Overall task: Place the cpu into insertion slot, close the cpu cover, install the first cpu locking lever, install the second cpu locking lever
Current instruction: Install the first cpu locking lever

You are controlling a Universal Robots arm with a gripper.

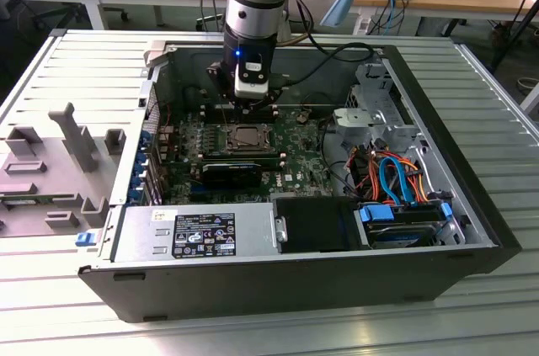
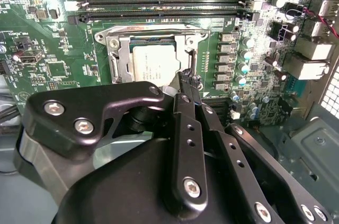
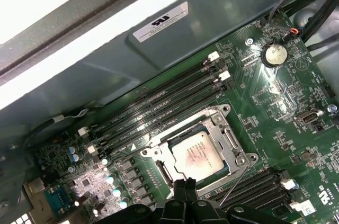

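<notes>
The cpu (image 3: 197,153) lies flat in the insertion slot (image 1: 248,135), its silvery top showing in both wrist views (image 2: 155,62). The cpu cover (image 3: 225,131) lies down around it, and the chip shows through its window (image 2: 114,65). A thin wire lever (image 3: 233,181) stands slanted off one side of the socket. My gripper (image 2: 186,78) hovers just over the socket's edge, fingers pressed together and shut, with nothing visible between them. It shows below the arm's wrist in the exterior view (image 1: 255,112) and as black tips in the first wrist view (image 3: 185,184).
Long black memory slots (image 3: 159,102) run beside the socket. A black card (image 1: 232,172) sits near the socket, with the power supply (image 1: 194,234) beyond it. A drive cage with coloured cables (image 1: 396,179) is at the exterior view's right. Case walls (image 1: 160,78) surround the board.
</notes>
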